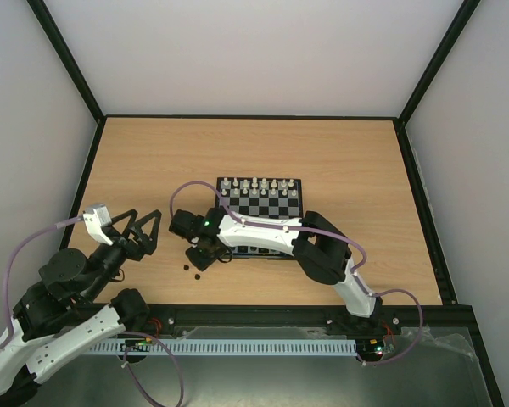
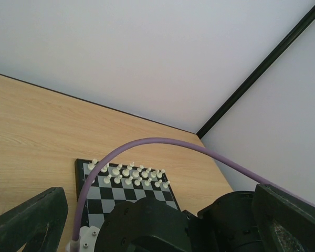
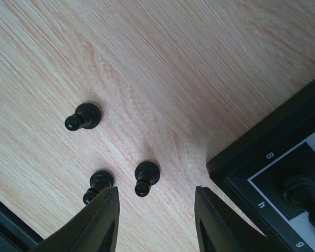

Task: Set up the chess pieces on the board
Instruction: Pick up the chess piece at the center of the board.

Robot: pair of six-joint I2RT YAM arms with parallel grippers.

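The board (image 1: 271, 209) lies mid-table, with white pieces (image 1: 259, 185) on its far rows. My right gripper (image 1: 200, 254) hovers low over the table just off the board's near left corner (image 3: 262, 152). In the right wrist view its jaws stand open (image 3: 156, 202). Three black chess pieces stand on the wood: one pawn (image 3: 146, 177) just ahead of the gap, untouched, another (image 3: 97, 185) by the left fingertip (image 3: 106, 215), and a third (image 3: 84, 116) farther off. One black piece (image 3: 301, 191) stands on the board's corner square. My left gripper (image 1: 141, 229) is open and empty, left of the board.
The right arm (image 1: 322, 246) stretches across the board's near edge and hides the near rows. A purple cable (image 2: 163, 143) arcs across the left wrist view, over the board (image 2: 97, 191). Black frame rails (image 1: 263, 314) border the table.
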